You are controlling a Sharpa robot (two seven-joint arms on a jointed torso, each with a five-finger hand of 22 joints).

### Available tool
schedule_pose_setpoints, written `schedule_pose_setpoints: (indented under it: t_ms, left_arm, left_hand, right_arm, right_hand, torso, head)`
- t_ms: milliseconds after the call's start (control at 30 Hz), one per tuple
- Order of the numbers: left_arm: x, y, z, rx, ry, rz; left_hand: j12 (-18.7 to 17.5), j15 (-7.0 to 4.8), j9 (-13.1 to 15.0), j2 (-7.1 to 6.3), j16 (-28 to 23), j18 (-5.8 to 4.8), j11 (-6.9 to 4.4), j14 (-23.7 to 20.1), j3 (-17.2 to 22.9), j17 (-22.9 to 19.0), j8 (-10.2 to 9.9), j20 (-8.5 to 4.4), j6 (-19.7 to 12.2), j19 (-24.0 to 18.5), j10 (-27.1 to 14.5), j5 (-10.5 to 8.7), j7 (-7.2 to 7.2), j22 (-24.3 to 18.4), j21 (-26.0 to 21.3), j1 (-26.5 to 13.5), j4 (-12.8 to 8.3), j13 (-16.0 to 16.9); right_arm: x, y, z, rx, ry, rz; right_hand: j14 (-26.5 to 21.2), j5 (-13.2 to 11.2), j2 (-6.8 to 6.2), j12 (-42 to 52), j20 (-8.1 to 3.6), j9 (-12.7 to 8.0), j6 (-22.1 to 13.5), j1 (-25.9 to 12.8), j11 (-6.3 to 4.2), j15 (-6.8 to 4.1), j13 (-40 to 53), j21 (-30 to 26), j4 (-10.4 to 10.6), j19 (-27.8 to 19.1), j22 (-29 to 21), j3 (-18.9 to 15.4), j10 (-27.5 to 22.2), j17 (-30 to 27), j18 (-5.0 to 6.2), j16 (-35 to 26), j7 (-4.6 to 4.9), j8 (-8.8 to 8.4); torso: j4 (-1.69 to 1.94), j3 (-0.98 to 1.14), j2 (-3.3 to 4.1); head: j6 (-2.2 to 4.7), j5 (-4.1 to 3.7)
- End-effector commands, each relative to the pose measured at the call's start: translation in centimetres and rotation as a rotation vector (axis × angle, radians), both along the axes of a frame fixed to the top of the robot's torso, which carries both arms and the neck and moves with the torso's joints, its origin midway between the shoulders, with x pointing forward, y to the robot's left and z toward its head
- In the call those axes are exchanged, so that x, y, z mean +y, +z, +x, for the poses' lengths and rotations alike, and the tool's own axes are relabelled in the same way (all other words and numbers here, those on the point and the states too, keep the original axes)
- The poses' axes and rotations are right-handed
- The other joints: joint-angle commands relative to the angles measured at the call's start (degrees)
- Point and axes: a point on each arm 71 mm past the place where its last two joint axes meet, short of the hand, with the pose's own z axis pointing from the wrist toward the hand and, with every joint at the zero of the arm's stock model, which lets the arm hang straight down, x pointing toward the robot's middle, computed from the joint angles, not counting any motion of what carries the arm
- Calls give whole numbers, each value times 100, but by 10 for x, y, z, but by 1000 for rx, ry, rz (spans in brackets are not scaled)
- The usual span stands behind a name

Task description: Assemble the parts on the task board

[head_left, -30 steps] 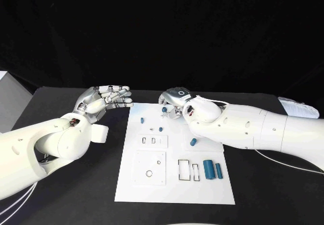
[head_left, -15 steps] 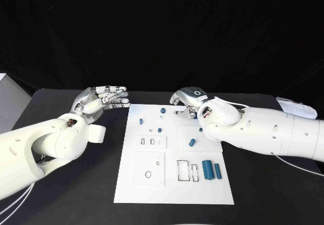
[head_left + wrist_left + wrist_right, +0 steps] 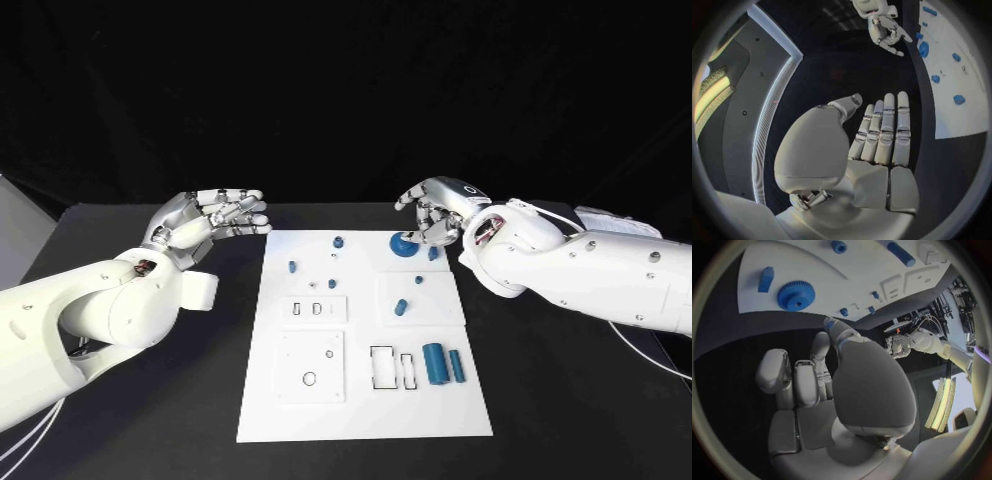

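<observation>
The white task board (image 3: 274, 415) lies in the middle of the black table. A blue gear (image 3: 401, 243) sits near its far right corner, also in the right wrist view as the gear (image 3: 795, 295). Several small blue pegs (image 3: 293, 266) dot the far half. Two blue cylinders (image 3: 433, 365) lie near the right edge beside outlined slots. My right hand (image 3: 440, 210) hovers just beyond the gear, fingers loosely curled, holding nothing. My left hand (image 3: 216, 215) floats off the board's far left corner, its fingers (image 3: 886, 130) straight and empty.
Raised white plates with cut-outs (image 3: 312, 365) take up the board's near left. A white sheet (image 3: 635, 226) lies on the table at the far right, behind my right arm. Black table (image 3: 144, 420) surrounds the board on both sides.
My right hand has moved right, from over the board's far middle to its far right corner, uncovering the blue gear. The view shifted; the left hand kept its place.
</observation>
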Motion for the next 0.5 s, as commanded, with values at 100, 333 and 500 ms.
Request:
schedule_pose_setpoints:
  t_ms: [100, 333, 500]
  left_arm:
    - [-3, 2, 0, -6, -28, -16]
    - [-1, 1, 0, -6, -23, -13]
    - [-1, 1, 0, -5, -22, -13]
  left_hand:
    - [-42, -6, 7, 3, -15, 59, 27, -17, 22, 22, -14, 5, -47, -48, -62, -31, 16, 13, 40, -60, -29, -6]
    - [-42, -6, 6, 7, -16, 60, 28, -18, 27, 27, -16, 4, -52, -51, -69, -29, 16, 16, 43, -57, -35, -6]
    - [-42, -5, 6, 10, -17, 59, 31, -19, 30, 34, -19, 4, -57, -54, -76, -29, 21, 19, 48, -65, -36, -7]
  right_arm:
    - [-13, -12, 9, 163, -16, 3]
    - [-15, -17, 15, 220, -49, -22]
    - [-11, -20, 18, 244, -63, -43]
  right_hand:
    - [548, 132, 211, 4276, 119, 175, -272, 72, 173, 126, 4800, 764, 560, 509, 961, -551, 755, 2285, -238, 1115, 101, 575]
    - [618, 141, 254, 4503, 169, 191, -395, 164, 220, 178, 5140, 1139, 802, 717, 1393, -799, 1033, 2586, -330, 1232, 144, 728]
    - [618, 182, 305, 4536, 194, 220, -333, 234, 245, 204, 5191, 1286, 870, 798, 1560, -818, 1078, 2586, -367, 1232, 166, 858]
  torso:
    - [-2, 13, -5]
    - [2, 5, -5]
    - [-3, -3, -6]
  head:
    - [-29, -24]
    - [-60, -4]
    - [-77, -9]
